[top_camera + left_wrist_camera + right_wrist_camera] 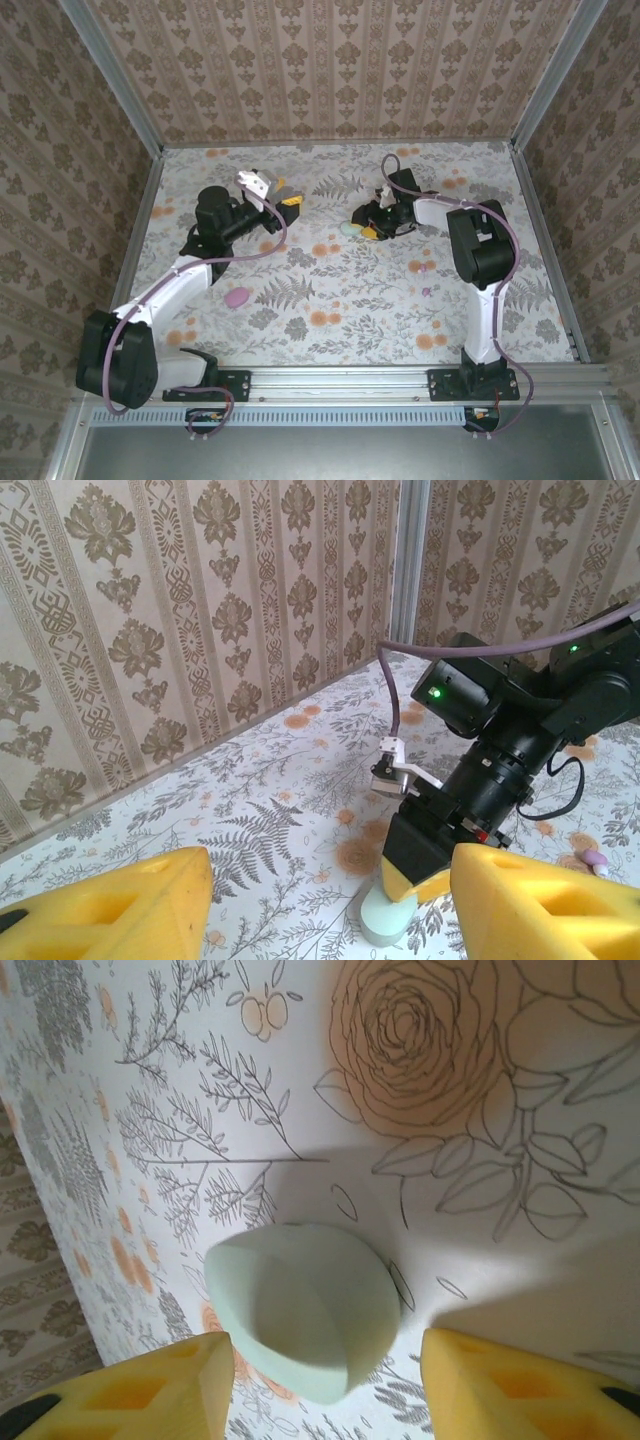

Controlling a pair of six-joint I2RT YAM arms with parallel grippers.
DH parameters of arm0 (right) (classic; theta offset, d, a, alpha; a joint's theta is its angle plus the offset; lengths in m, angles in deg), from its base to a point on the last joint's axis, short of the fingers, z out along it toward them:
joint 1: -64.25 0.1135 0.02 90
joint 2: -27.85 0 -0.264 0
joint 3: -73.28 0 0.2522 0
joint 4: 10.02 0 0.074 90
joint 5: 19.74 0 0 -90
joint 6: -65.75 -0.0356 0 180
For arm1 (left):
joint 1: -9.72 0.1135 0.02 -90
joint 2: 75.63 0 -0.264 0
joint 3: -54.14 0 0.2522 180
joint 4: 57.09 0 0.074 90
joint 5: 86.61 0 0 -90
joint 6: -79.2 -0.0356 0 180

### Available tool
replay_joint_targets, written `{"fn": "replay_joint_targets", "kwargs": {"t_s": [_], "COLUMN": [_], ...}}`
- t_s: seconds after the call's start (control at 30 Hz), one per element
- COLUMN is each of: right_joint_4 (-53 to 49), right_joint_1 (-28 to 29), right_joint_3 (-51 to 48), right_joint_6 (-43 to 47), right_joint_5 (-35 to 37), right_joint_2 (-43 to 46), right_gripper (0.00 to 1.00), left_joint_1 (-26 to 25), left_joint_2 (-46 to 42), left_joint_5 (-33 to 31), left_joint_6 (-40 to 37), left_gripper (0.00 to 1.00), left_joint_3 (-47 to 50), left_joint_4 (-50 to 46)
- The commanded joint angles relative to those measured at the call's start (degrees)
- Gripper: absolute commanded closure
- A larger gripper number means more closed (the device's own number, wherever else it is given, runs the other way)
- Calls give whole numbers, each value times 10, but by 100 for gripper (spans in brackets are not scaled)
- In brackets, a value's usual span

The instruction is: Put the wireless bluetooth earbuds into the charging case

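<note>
In the top view the right fingers (372,230) overlap the 3 o'clock side of the mint-green charging case (349,228). The case sits on the flowered bench (330,300), a little toward 12 o'clock from the middle. The right wrist view shows the case in the gap between 2 yellow pads (130,1390) that stand apart without touching it, so these fingers are open and grip nothing. Both pads are cut off by the lower edge. Whether the case lid is up or down is hard to make out. The left fingers (287,203), at 9 o'clock of the case and well apart from it, are also spread with nothing between them. In the left wrist view the right arm (500,750) hides the top of the case. A pink lump (237,297) lies at 7 o'clock of the case, and 2 purple specks (427,266) at 4 o'clock are too small to identify.
</note>
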Motion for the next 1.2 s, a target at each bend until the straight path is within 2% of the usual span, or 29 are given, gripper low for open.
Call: {"fn": "replay_joint_targets", "kwargs": {"t_s": [0.0, 0.1, 0.2, 0.33, 0.53, 0.6, 0.77, 0.9, 1.17], "right_joint_4": [-48, -51, -22, 24, 65, 91, 106, 112, 108], "right_joint_1": [-3, -3, 9, 78, 200, 224, 244, 245, 245], "right_joint_3": [-18, -40, -72, -104, -118, -126, -112, -116, -120], "right_joint_6": [21, 34, 74, 224, 452, 492, 484, 476, 470], "right_joint_5": [37, 69, 86, 118, 139, 142, 156, 166, 174], "right_joint_2": [43, 88, 145, 203, 207, 206, 197, 196, 194], "right_gripper": [44, 43, 42, 41, 40, 40, 39, 38, 38], "left_joint_1": [2, 2, 7, 41, 111, 124, 144, 144, 140], "left_joint_2": [-10, -24, -39, -58, -72, -81, -107, -110, -64], "left_joint_5": [-12, -69, -162, -236, -282, -300, -300, -285, -208], "left_joint_6": [11, 39, 109, 240, 428, 472, 533, 550, 557], "left_gripper": [35, 35, 35, 36, 35, 33, 28, 26, 31], "left_joint_3": [-13, -16, -19, -3, 32, 47, 94, 109, 127], "left_joint_4": [-40, -118, -219, -339, -534, -579, -605, -614, -533]}}
